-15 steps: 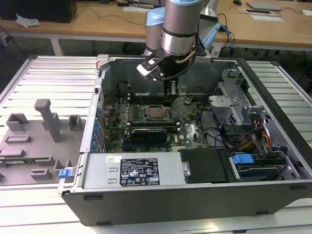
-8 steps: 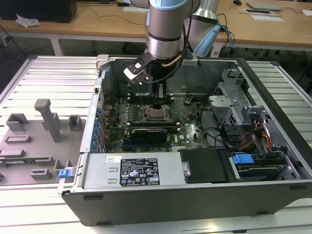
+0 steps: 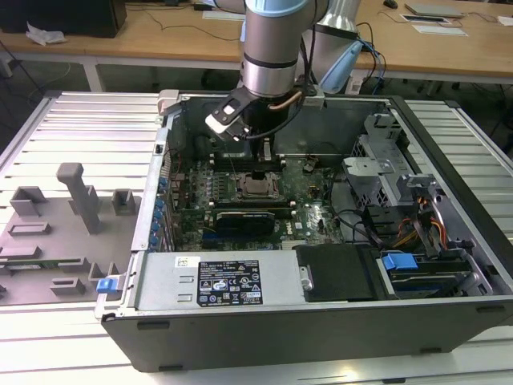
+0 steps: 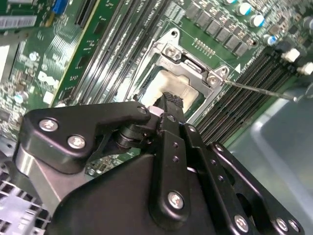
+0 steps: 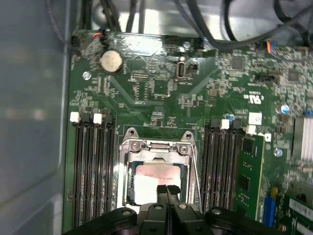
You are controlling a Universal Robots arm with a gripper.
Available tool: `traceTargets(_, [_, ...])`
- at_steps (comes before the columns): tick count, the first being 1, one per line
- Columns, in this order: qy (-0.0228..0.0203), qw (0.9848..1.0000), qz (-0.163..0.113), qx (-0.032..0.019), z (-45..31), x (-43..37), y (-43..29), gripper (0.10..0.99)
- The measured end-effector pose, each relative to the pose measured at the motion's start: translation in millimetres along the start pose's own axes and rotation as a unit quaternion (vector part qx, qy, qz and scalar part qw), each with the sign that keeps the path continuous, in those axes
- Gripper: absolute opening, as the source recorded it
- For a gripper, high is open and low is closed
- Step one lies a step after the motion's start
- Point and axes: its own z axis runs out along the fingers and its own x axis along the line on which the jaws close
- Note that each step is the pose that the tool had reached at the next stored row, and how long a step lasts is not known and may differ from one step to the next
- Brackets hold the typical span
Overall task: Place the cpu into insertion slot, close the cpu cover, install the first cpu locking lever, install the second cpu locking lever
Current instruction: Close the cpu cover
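The gripper, fingers pinched together on nothing, hangs just over the cpu. The cpu lies in the slot under the cover. Dropping too far could scratch the chip or crush pins. Around them are the motherboard, an open case, a slatted table, and desks behind.

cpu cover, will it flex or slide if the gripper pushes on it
Probably stiff: the cpu cover looks like a metal frame. Likely won't slide, since screws seem to fix it round the cpu. Its thin rails may flex.
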Motion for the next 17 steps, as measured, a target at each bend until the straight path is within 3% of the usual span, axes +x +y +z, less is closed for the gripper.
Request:
traceTargets(6, [-0.0072, 0.9985, -0.055, -0.0011, 0.2, 0.0, 0.0, 0.106])
traceTargets(11, [-0.0133, 0.9945, -0.104, -0.0023, 0.3, 0.0, 0.0, 0.106])
traceTargets(14, [-0.0195, 0.9885, -0.15, -0.0033, 0.4, 0.0, 0.0, 0.106])
traceTargets(15, [-0.0222, 0.9855, -0.168, -0.0036, 0.5, 0.0, 0.0, 0.106])
traceTargets(16, [-0.0236, 0.984, -0.177, -0.0037, 0.5, 0.0, 0.0, 0.106])
traceTargets(17, [-0.0257, 0.9813, -0.191, -0.0039, 0.5, 0.0, 0.0, 0.106])
